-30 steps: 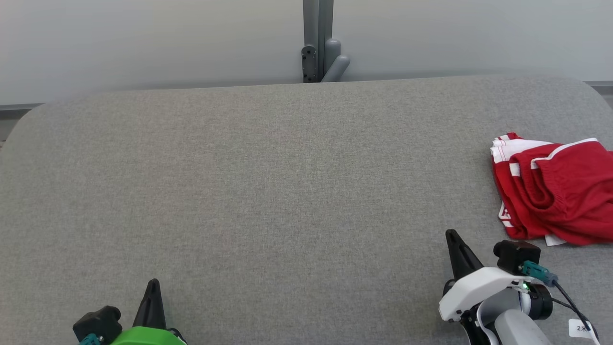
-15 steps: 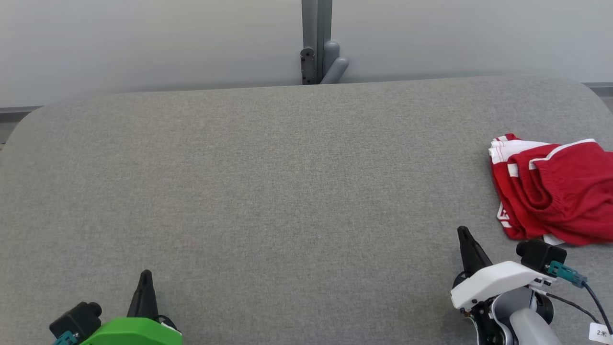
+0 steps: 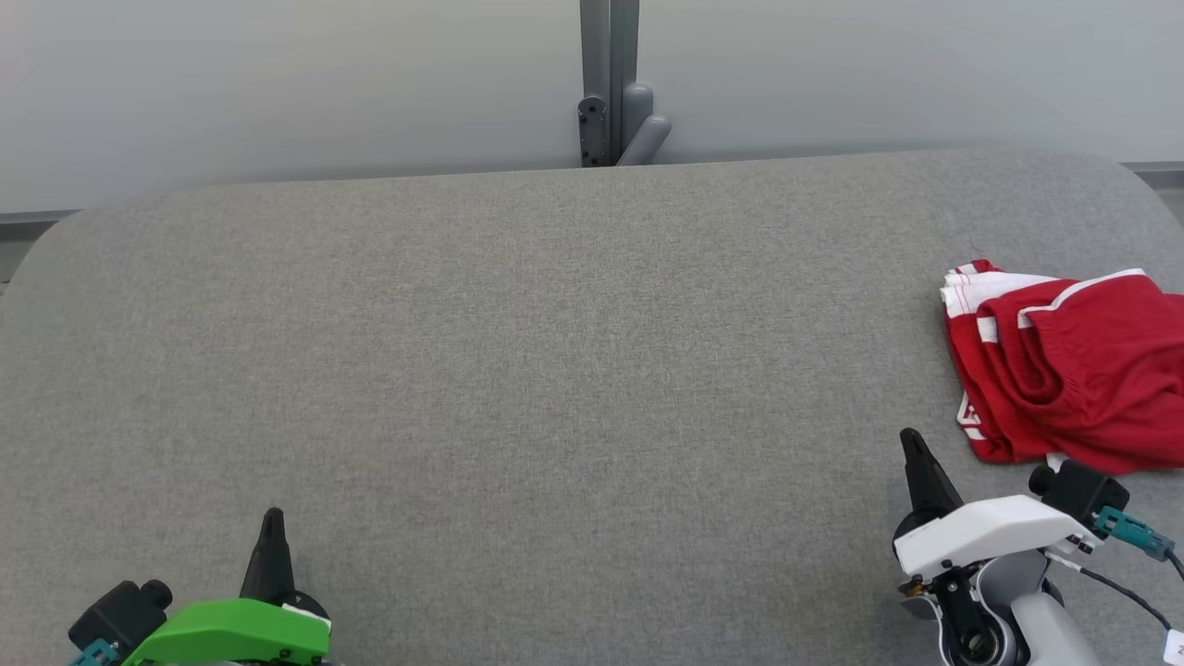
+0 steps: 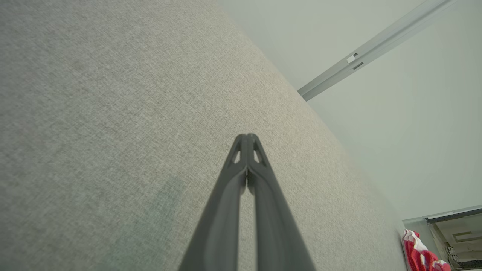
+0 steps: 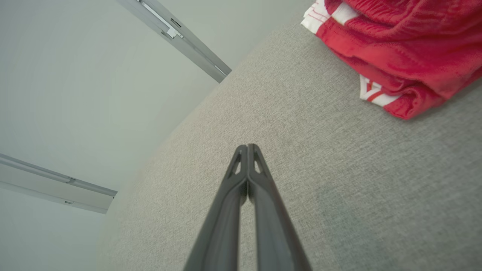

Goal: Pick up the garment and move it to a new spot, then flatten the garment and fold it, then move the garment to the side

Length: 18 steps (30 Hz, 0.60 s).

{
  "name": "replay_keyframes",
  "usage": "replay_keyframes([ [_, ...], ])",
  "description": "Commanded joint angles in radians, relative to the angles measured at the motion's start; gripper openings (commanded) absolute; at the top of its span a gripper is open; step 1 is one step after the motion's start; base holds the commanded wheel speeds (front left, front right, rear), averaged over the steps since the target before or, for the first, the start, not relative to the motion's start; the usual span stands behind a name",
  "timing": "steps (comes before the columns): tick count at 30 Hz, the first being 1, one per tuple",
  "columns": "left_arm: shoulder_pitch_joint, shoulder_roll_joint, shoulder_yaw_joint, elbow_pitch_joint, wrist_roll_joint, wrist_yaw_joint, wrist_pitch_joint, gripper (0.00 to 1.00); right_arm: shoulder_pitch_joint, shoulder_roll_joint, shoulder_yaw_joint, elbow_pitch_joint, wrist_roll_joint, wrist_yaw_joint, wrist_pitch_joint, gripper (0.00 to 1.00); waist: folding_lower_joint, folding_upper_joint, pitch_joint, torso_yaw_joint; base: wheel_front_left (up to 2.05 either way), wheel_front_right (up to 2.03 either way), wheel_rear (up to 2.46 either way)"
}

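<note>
Garment [image 3: 1064, 370]: red with white stripes, folded in a compact bundle at the right end of the grey bench [image 3: 555, 370], running off the head view's right edge.
Garment and right fingers [image 3: 920, 467]: the bundle lies ahead of the tips and off to their right, near but apart, with a strip of bare bench between; the right wrist view has it at upper right [image 5: 406, 52].
Garment and left fingers [image 3: 271, 546]: well apart, most of the bench between them; the left wrist view shows it far off at the lower right corner [image 4: 420, 256].
Right fingers, state [image 5: 226, 210]: pressed together, nothing between them.
Left fingers, state [image 4: 226, 203]: pressed together too, holding nothing.
Right arm: white wrist shell [image 3: 980, 532] at the near right, fingers pointing toward the far edge.
Left arm: green wrist shell [image 3: 231, 629] at the near left, fingers pointing the same way.
Tips and bench: I cannot tell whether they touch.
</note>
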Motion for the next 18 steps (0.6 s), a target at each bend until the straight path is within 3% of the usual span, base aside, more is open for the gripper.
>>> replay_keyframes([
  [1, -0.030, 0.005, 0.006, -0.015, -0.023, -0.005, 0.006, 0.00, -0.001, -0.004, -0.007, -0.020, 0.027, 0.000, 0.007, 0.00, 0.0000, 0.0000, 0.000, 0.000, 0.00, 0.00, 0.00],
  [18, -0.045, 0.007, 0.025, -0.046, -0.230, -0.015, 0.062, 0.00, 0.013, -0.006, -0.040, -0.068, 0.248, 0.000, 0.062, 0.00, 0.0000, 0.0000, -0.008, -0.004, 0.00, 0.00, 0.00],
])
